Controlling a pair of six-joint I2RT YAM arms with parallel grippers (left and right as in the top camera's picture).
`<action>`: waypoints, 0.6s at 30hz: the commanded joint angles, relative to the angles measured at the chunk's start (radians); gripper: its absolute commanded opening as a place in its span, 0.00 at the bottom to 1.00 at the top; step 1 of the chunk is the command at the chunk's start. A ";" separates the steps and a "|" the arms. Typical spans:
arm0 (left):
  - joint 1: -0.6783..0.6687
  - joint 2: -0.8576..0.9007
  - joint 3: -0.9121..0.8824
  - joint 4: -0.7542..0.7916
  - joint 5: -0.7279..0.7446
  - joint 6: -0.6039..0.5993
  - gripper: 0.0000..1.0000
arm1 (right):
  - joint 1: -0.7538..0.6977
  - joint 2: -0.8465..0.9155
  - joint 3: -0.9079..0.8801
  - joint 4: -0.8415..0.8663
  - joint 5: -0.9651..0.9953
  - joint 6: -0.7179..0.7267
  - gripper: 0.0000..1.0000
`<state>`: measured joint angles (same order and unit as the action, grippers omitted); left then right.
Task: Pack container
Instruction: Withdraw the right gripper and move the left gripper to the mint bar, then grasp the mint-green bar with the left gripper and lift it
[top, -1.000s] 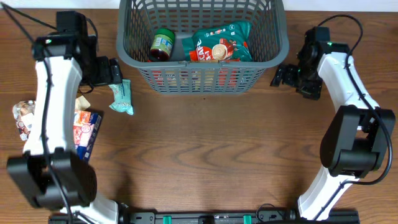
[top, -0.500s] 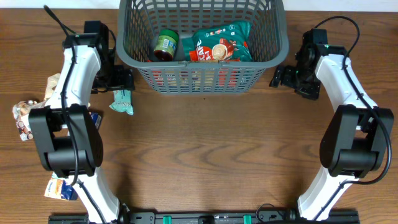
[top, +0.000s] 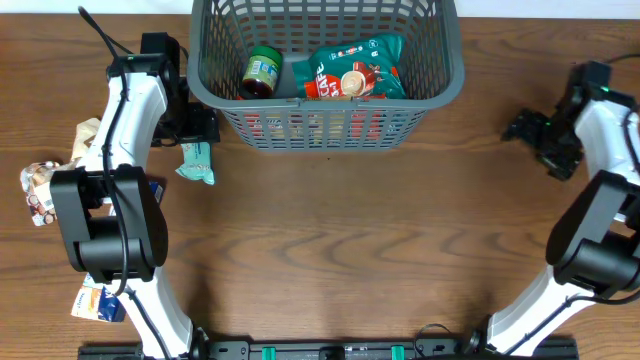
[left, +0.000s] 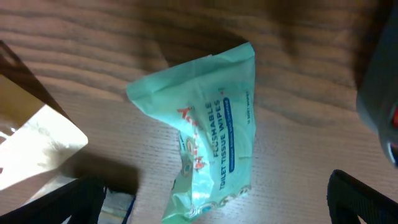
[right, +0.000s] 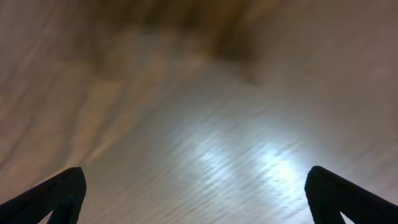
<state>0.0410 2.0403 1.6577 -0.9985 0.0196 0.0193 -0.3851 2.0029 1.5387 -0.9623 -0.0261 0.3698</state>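
One container (top: 300, 128) (basket) between the two arms

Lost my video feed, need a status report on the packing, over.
Left gripper open, hovering by wipes packet; right gripper open, empty, over table. Container holds jar and green packet. Nothing blocking its open top.

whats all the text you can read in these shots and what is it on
"FLUSHABLE TOILET TISSUE WIPES": on the wipes pack, seen by the left wrist camera.
Red brand word on the same pack: too blurred to read.
Large white lettering on the green bag in the basket: too small to read for sure.
Label on the jar: too small.
Print on the packets at the table's left: too small.
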 joint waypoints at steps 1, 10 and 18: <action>-0.003 0.000 -0.005 0.011 -0.003 0.002 0.98 | -0.005 -0.003 -0.004 -0.005 -0.008 -0.027 0.99; -0.003 0.072 -0.007 0.040 -0.004 0.002 0.99 | 0.001 -0.003 -0.004 -0.006 -0.008 -0.046 0.99; -0.003 0.160 -0.008 0.046 -0.004 -0.006 0.99 | 0.001 -0.003 -0.004 -0.006 -0.008 -0.065 0.99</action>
<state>0.0410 2.1834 1.6573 -0.9562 0.0196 0.0193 -0.3885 2.0029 1.5387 -0.9676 -0.0303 0.3252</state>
